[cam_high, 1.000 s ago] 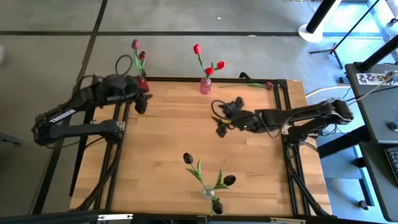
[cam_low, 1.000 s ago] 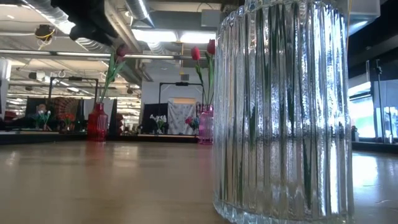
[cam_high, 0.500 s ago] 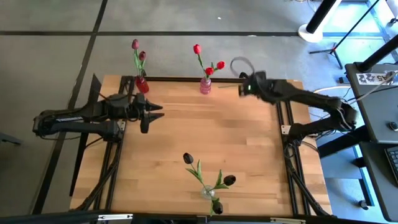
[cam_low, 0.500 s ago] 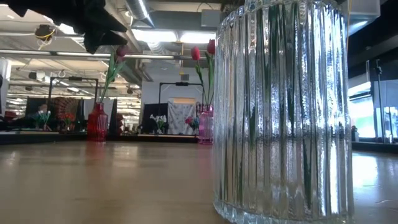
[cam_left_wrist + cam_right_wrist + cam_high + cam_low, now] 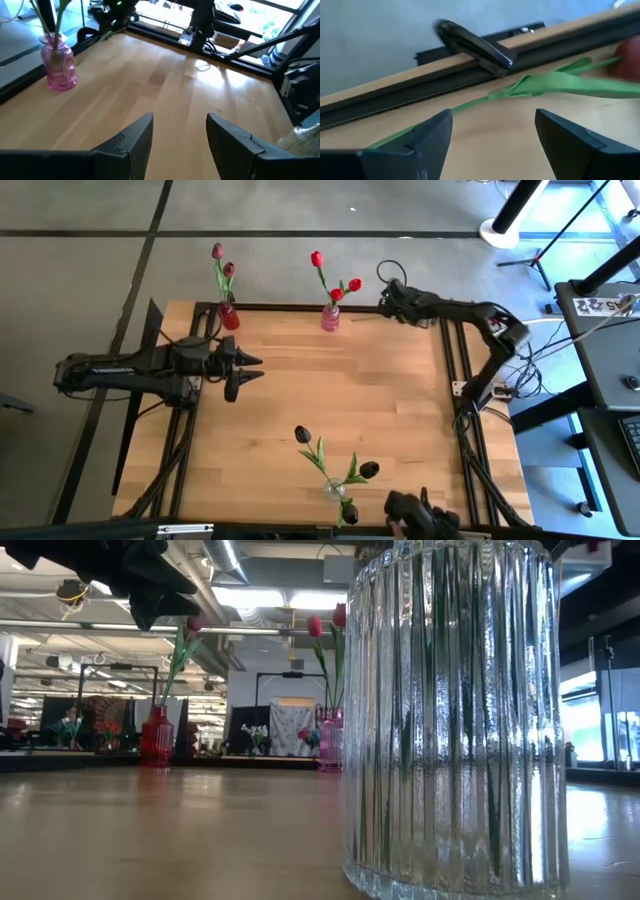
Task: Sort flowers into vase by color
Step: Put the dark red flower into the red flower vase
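Observation:
A loose tulip (image 5: pixel 555 85) lies flat on the table by its far edge, with a green stem and leaf and a reddish head (image 5: pixel 630 57). In the high view only its stem end (image 5: pixel 364 318) shows beside my right gripper (image 5: pixel 386 299). That gripper (image 5: pixel 493 125) is open and hovers over the stem, which runs across in front of both fingertips. My left gripper (image 5: pixel 246 368) is open over the table's left middle and points right. The red vase (image 5: pixel 228 316) holds maroon-pink tulips. The pink vase (image 5: pixel 330 318) holds red ones. The clear vase (image 5: pixel 333 489) holds near-black ones.
The table's black frame rail (image 5: pixel 470 75) runs just behind the loose tulip. The clear ribbed vase (image 5: pixel 455 720) fills much of the low view. A dark object (image 5: pixel 420 515) sits at the near edge beside it. Bare wood (image 5: pixel 340 390) lies between the arms.
My right gripper has swung from the table's middle to the far edge, over the loose tulip, and turned toward the pink vase. My left gripper has drawn back from the red vase toward the near edge and now points right, level over the table.

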